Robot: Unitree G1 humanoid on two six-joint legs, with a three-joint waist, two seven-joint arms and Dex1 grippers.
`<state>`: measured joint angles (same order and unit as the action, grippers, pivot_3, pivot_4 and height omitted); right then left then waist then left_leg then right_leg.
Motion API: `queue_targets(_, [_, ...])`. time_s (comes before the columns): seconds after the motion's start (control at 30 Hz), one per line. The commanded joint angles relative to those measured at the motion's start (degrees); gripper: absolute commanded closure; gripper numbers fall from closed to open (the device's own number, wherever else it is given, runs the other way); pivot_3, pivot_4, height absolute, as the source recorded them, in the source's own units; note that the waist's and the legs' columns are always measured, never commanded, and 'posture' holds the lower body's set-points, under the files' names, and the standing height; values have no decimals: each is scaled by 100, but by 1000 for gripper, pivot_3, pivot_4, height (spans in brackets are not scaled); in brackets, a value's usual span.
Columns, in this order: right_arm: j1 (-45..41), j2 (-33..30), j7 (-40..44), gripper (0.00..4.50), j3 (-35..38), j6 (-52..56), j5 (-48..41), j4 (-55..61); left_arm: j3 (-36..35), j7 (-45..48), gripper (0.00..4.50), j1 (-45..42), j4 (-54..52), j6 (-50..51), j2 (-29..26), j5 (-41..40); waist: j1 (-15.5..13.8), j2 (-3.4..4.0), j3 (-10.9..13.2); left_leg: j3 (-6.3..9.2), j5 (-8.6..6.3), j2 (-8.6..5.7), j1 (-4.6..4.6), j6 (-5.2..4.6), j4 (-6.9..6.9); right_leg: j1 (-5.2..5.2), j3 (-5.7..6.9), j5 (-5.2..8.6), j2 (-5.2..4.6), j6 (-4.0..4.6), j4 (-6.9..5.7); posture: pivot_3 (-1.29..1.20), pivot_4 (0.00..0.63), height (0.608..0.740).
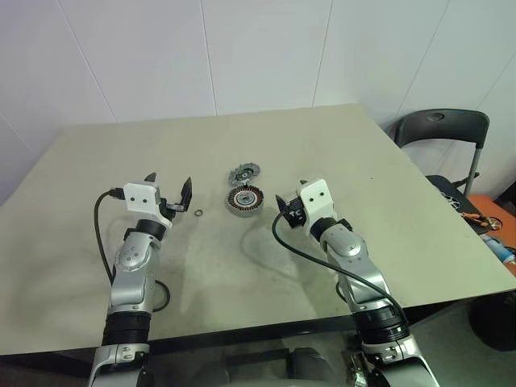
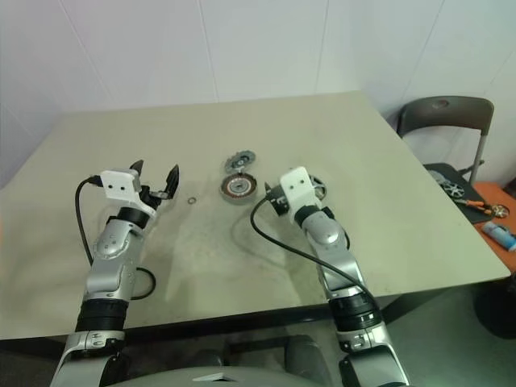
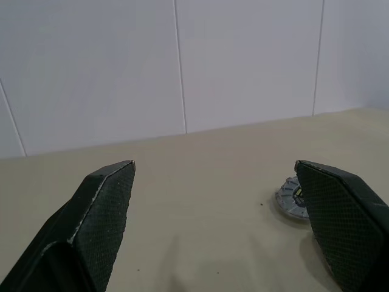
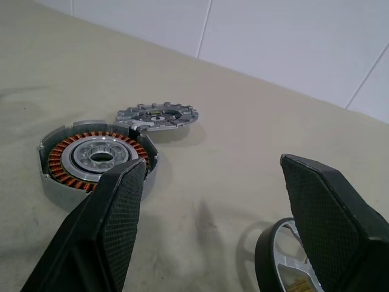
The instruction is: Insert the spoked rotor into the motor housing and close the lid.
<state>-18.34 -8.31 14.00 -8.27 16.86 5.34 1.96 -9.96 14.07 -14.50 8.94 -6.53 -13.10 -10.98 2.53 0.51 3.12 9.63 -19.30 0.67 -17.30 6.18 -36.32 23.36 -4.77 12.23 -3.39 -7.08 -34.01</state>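
The motor housing (image 1: 245, 200), a short silver cylinder with copper windings, stands mid-table. Just behind it lies the flat grey lid (image 1: 243, 171), also in the left wrist view as the lid (image 3: 290, 197). The silver spoked rotor (image 2: 317, 188) lies on the table to the right of the housing, partly hidden by my right hand; its rim, the rotor (image 4: 281, 260), sits low between that gripper's fingers, untouched. My right gripper (image 1: 289, 201) is open, right of the housing and pointing left toward it. Left of the housing, my left gripper (image 1: 169, 181) hovers open and holds nothing.
A tiny metal ring (image 1: 197, 213) lies on the table between the left gripper and the housing. A dark chair (image 1: 442, 129) stands off the table's right corner, with tools on an orange surface (image 1: 484, 216) beside it. White wall panels stand behind the table.
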Motion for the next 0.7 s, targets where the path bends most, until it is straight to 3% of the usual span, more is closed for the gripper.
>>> queue_targets(0.03, [-93,60,0,787,-22,-120,-50,144,-60,26,45,-50,-191,-63,-67,-23,0,0,0,0,0,0,0,0,0,0,0,0,0,0,0,0,0,740])
queue_targets(0.37, [-136,34,36,787,52,-186,-114,8,-130,169,45,-149,-52,-71,-211,-78,1,0,0,0,0,0,0,0,0,0,0,0,0,0,-1,0,0,740])
queue_targets(0.57, [-1561,-51,1518,787,-639,-899,-209,-1225,-50,166,45,-342,68,-94,-151,-37,78,1,0,-1,2,0,5,2,-7,-3,0,-3,2,3,-6,0,0,740])
queue_targets(0.7, [-2654,-125,2147,787,-643,-1483,-285,-2362,-69,74,45,-329,2,-114,-100,-17,152,0,0,3,7,0,14,9,-1,-7,1,-4,2,3,-9,0,0,740])
